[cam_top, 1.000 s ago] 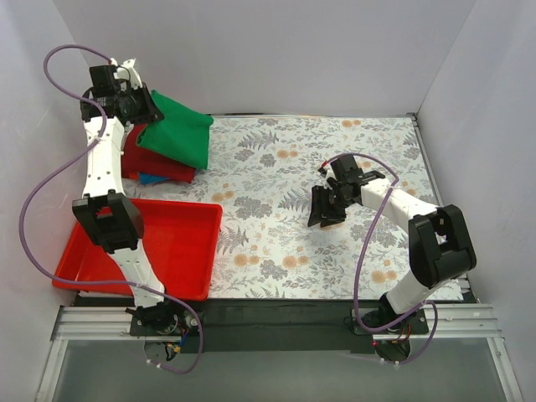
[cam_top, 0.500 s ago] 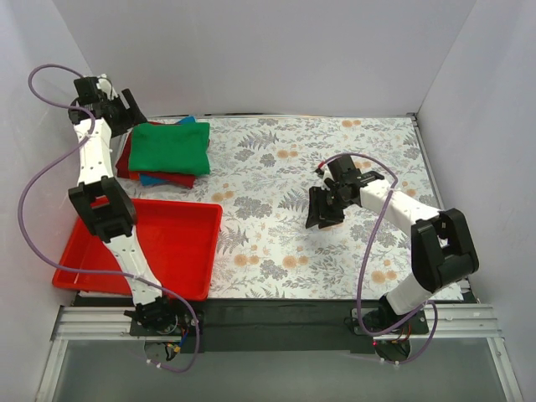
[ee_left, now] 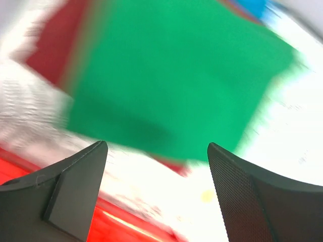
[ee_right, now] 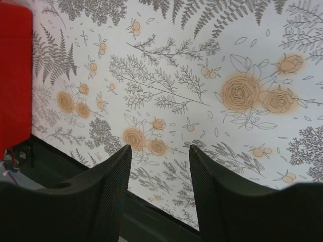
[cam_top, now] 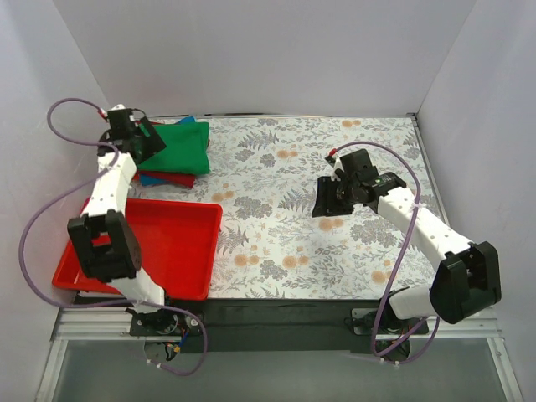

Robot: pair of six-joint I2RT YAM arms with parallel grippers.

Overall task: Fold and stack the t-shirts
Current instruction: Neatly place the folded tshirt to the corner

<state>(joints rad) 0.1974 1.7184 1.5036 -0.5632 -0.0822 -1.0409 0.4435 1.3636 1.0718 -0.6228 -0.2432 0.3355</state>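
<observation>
The t-shirts lie folded in a stack at the table's far left: a bright green one [cam_top: 182, 147] on top, a dark red one [cam_top: 172, 173] under it, and a blue edge [cam_top: 152, 179] at the bottom. My left gripper [cam_top: 144, 141] hovers over the stack's left edge, open and empty. In the blurred left wrist view, the green shirt [ee_left: 176, 75] fills the frame above the left gripper [ee_left: 156, 151], with dark red [ee_left: 53, 45] to its left. My right gripper [cam_top: 328, 203] hangs open and empty over the floral cloth [ee_right: 166, 75] mid-table; the right wrist view shows the right gripper [ee_right: 160, 148] too.
A red plastic tray [cam_top: 180, 209] sits at the near left, just in front of the stack; its edge shows in both wrist views, as the tray [ee_left: 116, 227] and the tray [ee_right: 15, 75]. White walls close in the table on three sides.
The left gripper opened and let go of the green shirt, which now lies flat on the stack. The left arm then swung down over the stack's left edge. The right arm shifted slightly.
</observation>
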